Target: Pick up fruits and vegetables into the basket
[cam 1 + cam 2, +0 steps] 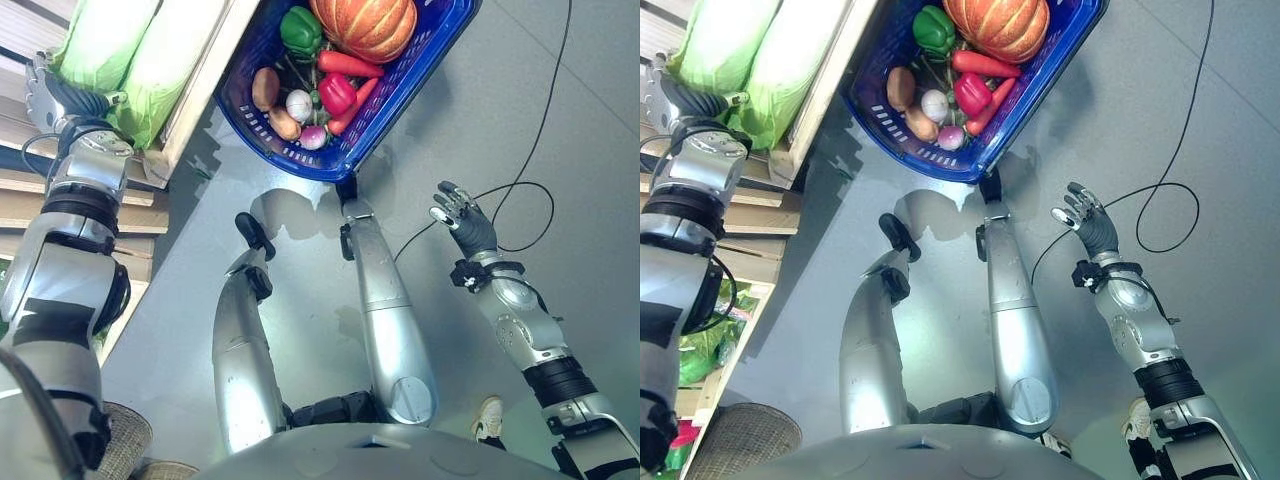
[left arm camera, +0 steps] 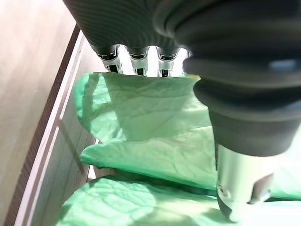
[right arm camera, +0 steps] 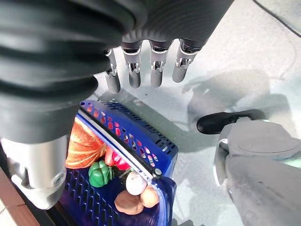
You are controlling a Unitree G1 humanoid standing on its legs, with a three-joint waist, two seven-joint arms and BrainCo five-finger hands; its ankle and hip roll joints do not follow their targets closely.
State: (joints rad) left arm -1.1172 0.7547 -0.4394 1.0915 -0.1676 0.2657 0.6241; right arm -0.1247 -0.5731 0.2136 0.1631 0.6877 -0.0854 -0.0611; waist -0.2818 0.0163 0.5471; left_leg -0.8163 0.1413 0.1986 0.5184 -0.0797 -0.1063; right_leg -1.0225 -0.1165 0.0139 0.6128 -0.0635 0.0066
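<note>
Two hands work apart: left hand (image 1: pixel 40 88), at ten o'clock, reaches over the cabbages (image 1: pixel 135 60), its grip open; right hand (image 1: pixel 462 215) hovers spread, empty. A slipping leaf could miss the basket (image 1: pixel 420 62) at twelve.

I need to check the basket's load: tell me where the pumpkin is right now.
The pumpkin lies in the blue basket on the floor ahead of the robot, at the basket's far end, beside the green pepper and above the carrot.
</note>
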